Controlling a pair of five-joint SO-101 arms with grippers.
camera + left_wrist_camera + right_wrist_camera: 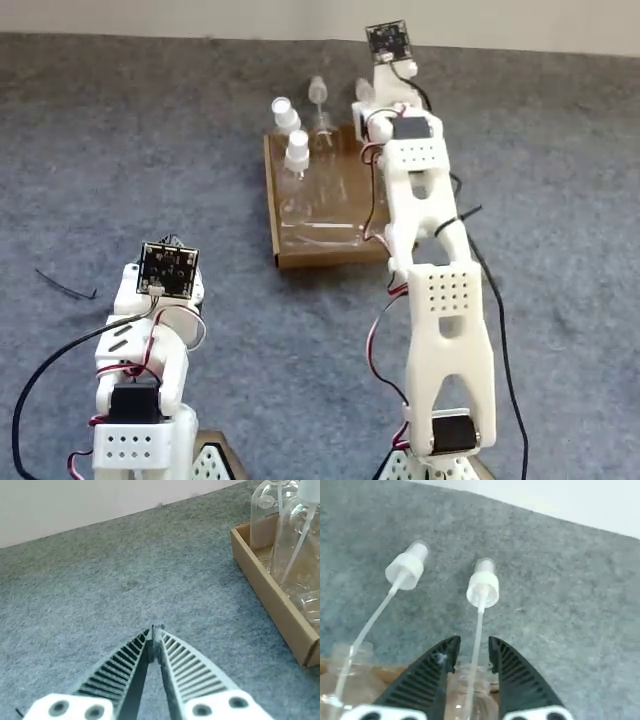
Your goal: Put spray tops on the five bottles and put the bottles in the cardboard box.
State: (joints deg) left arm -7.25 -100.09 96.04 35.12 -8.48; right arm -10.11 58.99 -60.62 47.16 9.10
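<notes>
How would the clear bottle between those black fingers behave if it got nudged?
The clear bottle looks empty and thin-walled, so probably light and easy to tip. Its spray top sits high on a thin tube, not seated, so it would likely wobble. The cardboard box wall might catch it.

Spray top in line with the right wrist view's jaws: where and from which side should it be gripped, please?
Probably the spray top by its white collar, jaws closing across it from above; the thin dip tube holding it over the bottle neck looks too slender.
</notes>
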